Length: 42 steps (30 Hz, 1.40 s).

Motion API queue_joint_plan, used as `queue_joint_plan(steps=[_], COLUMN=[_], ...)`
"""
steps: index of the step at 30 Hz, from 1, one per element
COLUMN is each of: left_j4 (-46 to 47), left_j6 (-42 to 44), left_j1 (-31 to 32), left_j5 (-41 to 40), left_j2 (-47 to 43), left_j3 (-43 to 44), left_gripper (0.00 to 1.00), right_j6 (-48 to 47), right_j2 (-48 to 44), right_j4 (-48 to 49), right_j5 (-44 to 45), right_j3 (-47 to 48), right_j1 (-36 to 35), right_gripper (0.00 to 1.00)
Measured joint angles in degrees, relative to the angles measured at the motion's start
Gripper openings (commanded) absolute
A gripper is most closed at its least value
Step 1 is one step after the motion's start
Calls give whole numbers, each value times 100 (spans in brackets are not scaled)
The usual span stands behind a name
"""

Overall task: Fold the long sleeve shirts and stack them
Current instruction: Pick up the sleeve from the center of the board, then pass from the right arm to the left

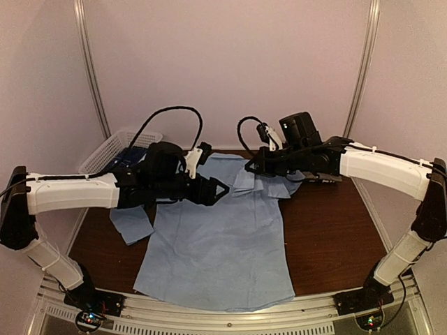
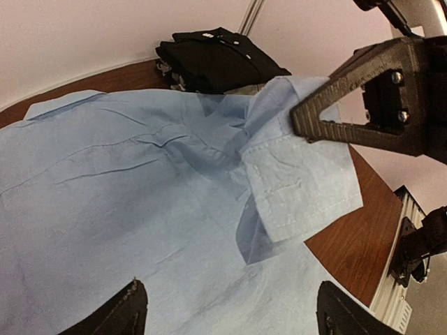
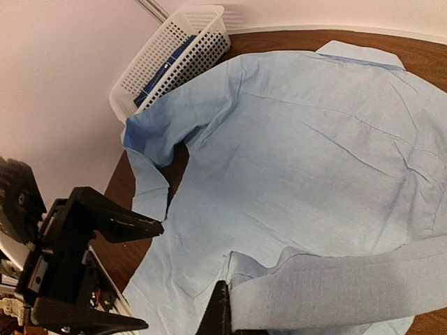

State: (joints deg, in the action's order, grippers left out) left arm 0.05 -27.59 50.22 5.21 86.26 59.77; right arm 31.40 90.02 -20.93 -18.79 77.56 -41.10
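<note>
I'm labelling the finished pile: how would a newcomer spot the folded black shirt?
On the brown table lies a light blue shirt spread flat. Just past its folded-over sleeve, near the far wall, sits the black shirt: a dark garment, neatly folded with its collar and buttons showing.

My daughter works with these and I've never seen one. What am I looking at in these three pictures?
These are two robot arms bolted side by side, each ending in two fingers. One picture looks down from above; the others come from a camera on each wrist. A light blue shirt lies spread on the brown table, with a white basket far left and folded dark shirts far right. The right fingers are shut on a sleeve; the left fingers hang open above the shirt, holding nothing.
</note>
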Motion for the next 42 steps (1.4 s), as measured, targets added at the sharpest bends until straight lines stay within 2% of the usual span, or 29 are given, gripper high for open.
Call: queue_joint_plan(steps=[5,9,13,21,31,36,42], left_j4=[-9,131,588,1464,2614,2975,3010], left_j6=[74,-262,-968,-2675,-4299,-4730,-4767], left_j1=[55,50,50,-20,-153,-162,-254], left_j5=[-31,164,643,1399,1790,1858,1816], left_j2=[72,87,68,57,584,911,1178], left_j3=[2,-48,-273,-400,-428,-439,-223], left_gripper=[85,86,89,90,90,91,90], right_j6=[494,754,949,1318,1757,1906,2004], right_j2=[33,31,31,31,39,85,118], right_j4=[636,997,1266,1803,2409,2627,2719], right_j5=[-450,-492,-511,-553,-647,-717,-817], right_j3=[-195,-339,-492,-643,-876,-984,-1130], right_j1=[79,142,177,205,282,310,310], right_gripper=[0,0,0,0,0,0,0])
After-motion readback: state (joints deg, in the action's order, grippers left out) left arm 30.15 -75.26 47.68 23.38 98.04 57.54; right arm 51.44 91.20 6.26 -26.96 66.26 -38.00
